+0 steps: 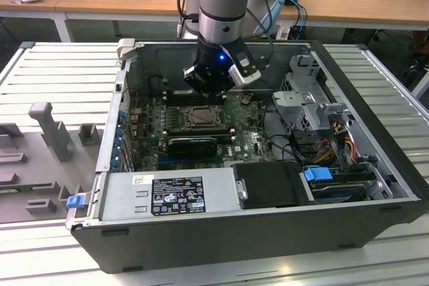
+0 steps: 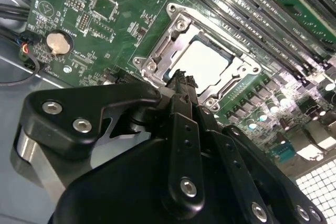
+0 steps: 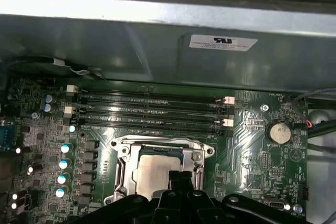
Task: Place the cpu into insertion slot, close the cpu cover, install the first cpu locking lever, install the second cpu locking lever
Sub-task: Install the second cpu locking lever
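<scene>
cpu: pale silver-grey square [image 2: 202, 61], lying flat in the socket; in the first wrist view [image 3: 155, 174] its near edge is hidden behind the fingertips.
insertion slot: square socket [image 1: 201, 118] on the green board, mid-case in the exterior view; the chip fills its centre.
cpu cover: silver-grey metal frame [image 2: 173, 32] lying down around the chip, which shows through its window; same frame in the first wrist view [image 3: 163, 142]. Whether it is latched cannot be told.
locking levers: cannot be made out apart from the frame.
gripper: black, two-fingered [image 2: 181, 77], tips brought together with no visible gap, nothing between them; tips sit right over the near rim of the socket, at the chip's edge. Contact with the rim or chip cannot be told. In the exterior view it hangs [image 1: 213, 98] just above the socket, under the grey arm [image 1: 224, 5].
memory slots: long black rows [image 3: 149, 111] just beside the socket, on the side away from the gripper.
coin cell: round silver disc [image 3: 279, 132] on the board, well apart from the socket.
case: open grey computer chassis [image 1: 107, 232] lying on its side on a ribbed metal table [image 1: 60, 72].
power supply: grey box with label [image 1: 167, 195] along the near wall of the case.
</scene>
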